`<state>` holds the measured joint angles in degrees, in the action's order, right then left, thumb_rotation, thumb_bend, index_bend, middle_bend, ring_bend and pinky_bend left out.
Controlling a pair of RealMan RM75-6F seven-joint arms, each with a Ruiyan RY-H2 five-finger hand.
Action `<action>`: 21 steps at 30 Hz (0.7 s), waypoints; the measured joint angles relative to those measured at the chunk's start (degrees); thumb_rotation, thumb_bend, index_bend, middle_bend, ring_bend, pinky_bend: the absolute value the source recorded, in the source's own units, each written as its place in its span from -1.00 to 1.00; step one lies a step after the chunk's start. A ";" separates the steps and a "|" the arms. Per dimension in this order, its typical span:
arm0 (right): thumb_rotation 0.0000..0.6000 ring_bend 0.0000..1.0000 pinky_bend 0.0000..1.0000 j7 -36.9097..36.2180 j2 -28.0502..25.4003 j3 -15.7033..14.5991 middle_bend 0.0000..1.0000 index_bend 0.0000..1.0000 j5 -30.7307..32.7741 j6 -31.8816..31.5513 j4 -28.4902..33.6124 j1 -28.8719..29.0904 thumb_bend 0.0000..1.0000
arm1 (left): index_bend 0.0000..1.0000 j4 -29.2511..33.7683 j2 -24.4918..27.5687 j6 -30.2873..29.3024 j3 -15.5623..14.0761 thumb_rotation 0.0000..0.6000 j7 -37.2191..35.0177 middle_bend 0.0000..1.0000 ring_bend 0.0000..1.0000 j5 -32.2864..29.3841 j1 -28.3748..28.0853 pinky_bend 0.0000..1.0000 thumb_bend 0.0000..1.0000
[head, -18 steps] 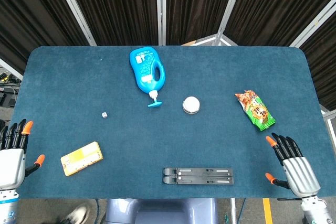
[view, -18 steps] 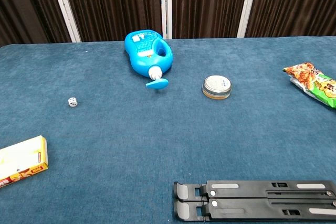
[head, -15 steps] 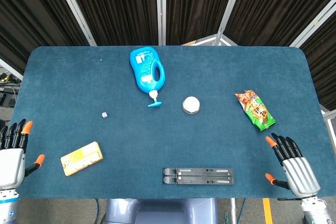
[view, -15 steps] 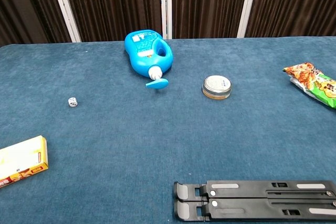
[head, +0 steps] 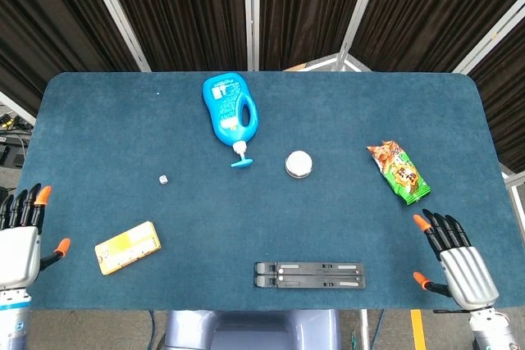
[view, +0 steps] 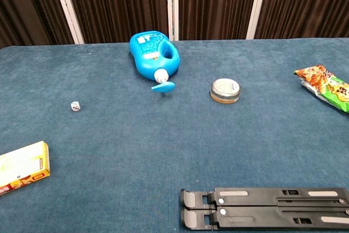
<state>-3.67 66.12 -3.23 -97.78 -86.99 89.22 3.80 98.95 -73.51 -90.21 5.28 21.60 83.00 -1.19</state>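
Right now both robot hands sit at the near corners of the table (head: 344,227), holding nothing. The left robot hand (head: 18,243) hangs at the near left edge with its fingers straight, spread and pointing away from the robot; the right robot hand (head: 455,258) sits at the near right corner, fingers likewise extended and apart. Neither touches anything, and neither shows in the chest view.

Nearest the left robot hand is the yellow box (head: 127,247), lying flat and slightly askew, just beside that hand but apart from it. Nearest the right robot hand is the snack packet (head: 398,171), lying flat a little way ahead of the fingertips. A black folding stand (head: 309,275) lies collapsed along the near edge between the two hands.

Further out, a blue pump bottle (head: 230,110) lies on its side with its nozzle toward the robot, a small round tin (head: 299,163) rests just to its right, and a tiny die (head: 163,179) sits alone to the left.

As for risks, the yellow box lies close to the near edge, so a sideways sweep could likely push it off. The crinkly packet may slide rather than lift under spread fingers. The die looks too small to pinch reliably and could skitter away.
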 measured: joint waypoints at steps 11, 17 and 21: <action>1.00 -1.00 -1.00 -0.95 -0.42 -0.16 -1.00 -1.00 -0.34 -0.28 0.26 -0.02 -0.84 | -0.51 -0.91 -3.56 8.92 7.18 1.00 5.36 -1.00 -1.00 -11.07 -8.13 -1.00 -0.43; 1.00 -1.00 -1.00 -1.35 -0.73 -0.41 -1.00 -1.00 -0.66 -0.42 0.55 -0.09 -0.84 | -0.34 -3.47 -8.32 13.60 10.91 1.00 15.22 -1.00 -1.00 -20.56 -14.91 -1.00 -0.41; 1.00 -1.00 -1.00 -1.86 -0.95 -0.39 -1.00 -1.00 -0.57 -0.36 0.67 -0.04 -0.84 | -0.24 -6.59 -12.74 16.09 13.46 1.00 20.76 -1.00 -1.00 -27.22 -20.15 -1.00 -0.41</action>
<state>-5.54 65.17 -3.62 -98.35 -87.35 89.89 3.76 92.36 -86.25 -74.11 18.74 42.36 55.78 -21.34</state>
